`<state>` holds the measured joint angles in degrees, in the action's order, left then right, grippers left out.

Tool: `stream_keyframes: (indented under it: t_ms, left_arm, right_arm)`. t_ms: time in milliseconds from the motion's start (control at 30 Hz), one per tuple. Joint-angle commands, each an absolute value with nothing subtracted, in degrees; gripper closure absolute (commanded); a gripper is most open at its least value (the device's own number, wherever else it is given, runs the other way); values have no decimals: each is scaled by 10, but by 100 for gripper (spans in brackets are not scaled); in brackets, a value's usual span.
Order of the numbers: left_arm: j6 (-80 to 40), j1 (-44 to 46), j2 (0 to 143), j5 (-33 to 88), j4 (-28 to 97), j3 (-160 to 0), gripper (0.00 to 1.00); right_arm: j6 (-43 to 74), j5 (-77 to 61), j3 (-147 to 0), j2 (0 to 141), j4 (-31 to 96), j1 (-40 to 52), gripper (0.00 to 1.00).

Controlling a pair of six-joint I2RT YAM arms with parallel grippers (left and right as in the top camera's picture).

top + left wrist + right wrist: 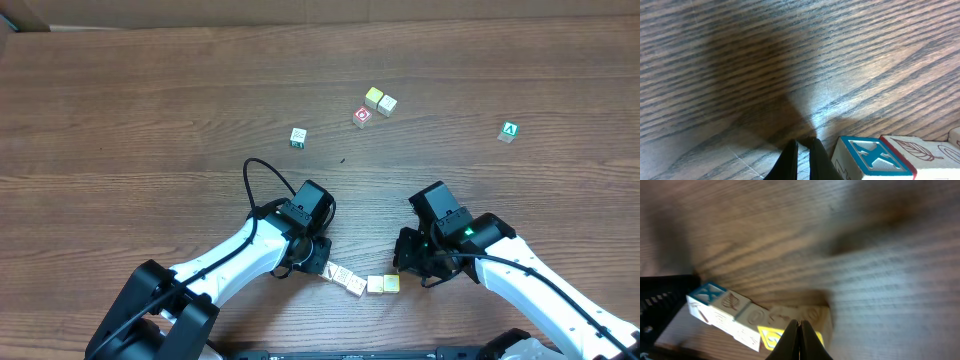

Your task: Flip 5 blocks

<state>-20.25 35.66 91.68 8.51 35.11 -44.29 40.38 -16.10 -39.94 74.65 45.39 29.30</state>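
Row of small cream wooden cubes (360,284) at lower centre, between left fingers (795,152) and right fingers (801,330). Both closed, holding nothing. Row's long axis runs left-right.

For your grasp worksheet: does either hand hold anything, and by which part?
Nothing is held: left hand and right hand are shut empty near the row of blocks.

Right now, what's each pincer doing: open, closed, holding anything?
Left pincer: closed, holding nothing.
Right pincer: closed, holding nothing.
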Motion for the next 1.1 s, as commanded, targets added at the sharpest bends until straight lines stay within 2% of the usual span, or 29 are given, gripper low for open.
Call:
stream_keyframes:
  t_ms: [0,167,467,667,867,1067]
  left_arm:
    - [-215,359,925,56,358,-434,96]
    - [-219,359,925,60,359,-435,96]
    - [-249,359,870,3,429,-493,96]
    - [-283,373,790,24,495,-484,96]
    - [-300,442,775,132,481,-433,96]
    - [-374,542,776,147,433,-399,96]
  right_arm:
    - [373,-157,-396,747,437,296,96]
    - [310,-214,-405,747,422,296,96]
    - [284,-214,-495,728,544,296,96]
    - [302,-174,-536,703,607,288,96]
    - [301,-165,-619,701,673,252,96]
    - [309,-165,-667,701,697,236,96]
